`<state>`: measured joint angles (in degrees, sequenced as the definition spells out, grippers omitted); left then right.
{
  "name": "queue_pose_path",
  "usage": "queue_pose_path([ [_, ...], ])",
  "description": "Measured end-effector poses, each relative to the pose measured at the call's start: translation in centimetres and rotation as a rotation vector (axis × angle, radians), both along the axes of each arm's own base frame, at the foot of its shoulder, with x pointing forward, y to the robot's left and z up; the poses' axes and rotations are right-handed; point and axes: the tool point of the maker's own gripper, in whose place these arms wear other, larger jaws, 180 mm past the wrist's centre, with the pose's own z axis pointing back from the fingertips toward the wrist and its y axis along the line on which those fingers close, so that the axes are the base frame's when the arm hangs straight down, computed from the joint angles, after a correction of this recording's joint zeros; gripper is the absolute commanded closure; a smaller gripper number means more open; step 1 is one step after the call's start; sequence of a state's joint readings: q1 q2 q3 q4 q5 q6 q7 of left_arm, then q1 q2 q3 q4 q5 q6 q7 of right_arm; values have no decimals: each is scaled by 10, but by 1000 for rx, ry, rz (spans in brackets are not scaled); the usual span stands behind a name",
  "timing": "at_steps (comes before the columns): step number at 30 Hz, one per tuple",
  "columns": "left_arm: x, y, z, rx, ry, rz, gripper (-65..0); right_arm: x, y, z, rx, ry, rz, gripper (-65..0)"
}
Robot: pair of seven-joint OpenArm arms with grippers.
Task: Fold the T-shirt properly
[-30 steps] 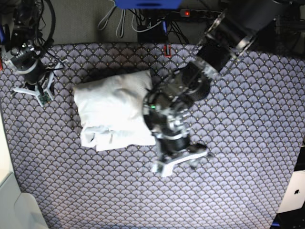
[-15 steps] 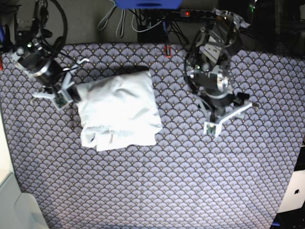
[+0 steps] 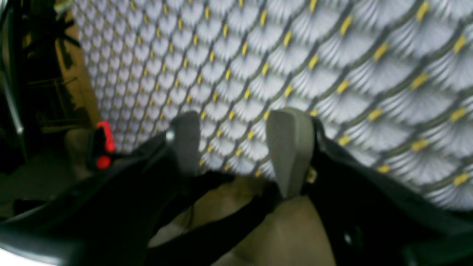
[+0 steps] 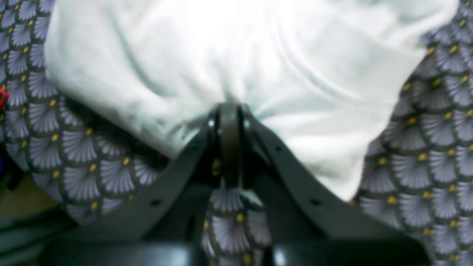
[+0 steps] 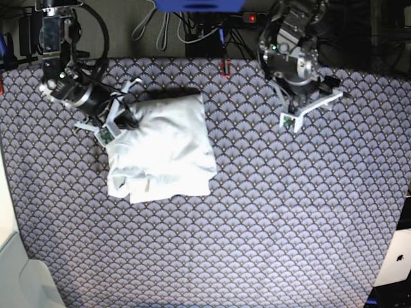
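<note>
While the left wrist view shows the left end effector point(image 3: 236, 144) parted and empty over the table point(image 3: 332, 55), the right wrist view shows the right end effector point(image 4: 229, 111) shut and empty above the T-shirt point(image 4: 229, 55). From the base view, that folded garment lies left of center.

Base view looks straight down from high up, taking in the whole grey fan-patterned tablecloth point(image 5: 270, 224), both arms, and cables along the frame's top edge. Right wrist view sits just behind its black closed gripper point(image 4: 229, 111), very near, facing the rumpled white cloth T-shirt point(image 4: 236, 62); the base view shares that spot in its upper left point(image 5: 160, 147). Left wrist view peers past its own parted grey fingers point(image 3: 290, 147), low and close, blurred, facing bare patterned cloth point(image 3: 332, 55), seen at the base view's upper right.
</note>
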<state>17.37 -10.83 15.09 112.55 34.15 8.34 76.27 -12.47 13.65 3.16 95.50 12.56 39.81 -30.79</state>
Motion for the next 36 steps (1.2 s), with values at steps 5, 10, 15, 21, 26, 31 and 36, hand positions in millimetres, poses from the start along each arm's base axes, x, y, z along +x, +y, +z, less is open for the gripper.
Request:
queue_pose_path([
  [5, -10, 2, -5, 7, 23, -7, -325, -13, -2, -8, 28, 4, -6, 0],
  [10, -7, -4, -5, -6, -14, -48, -256, -24, 4, 31, -39, -82, 53, 0],
  [15, -16, -10, -11, -30, 2, -57, -83, -23, -4, 73, -56, -203, 35, 0],
  [21, -30, -7, -17, -14, 29, -67, -3, -49, -62, 54, -154, -111, -98, 0],
  [26, -42, -10, -15, -31, 30, -77, 0, -87, -87, 37, -206, -9, -136, 0],
  [31, -59, -13, -21, -40, 64, -80, 0, -131, -94, 21, -223, 107, -134, 0],
  [36, -93, -16, -33, -54, 147, -83, 0, -177, -104, 4, -260, 242, -106, 0],
])
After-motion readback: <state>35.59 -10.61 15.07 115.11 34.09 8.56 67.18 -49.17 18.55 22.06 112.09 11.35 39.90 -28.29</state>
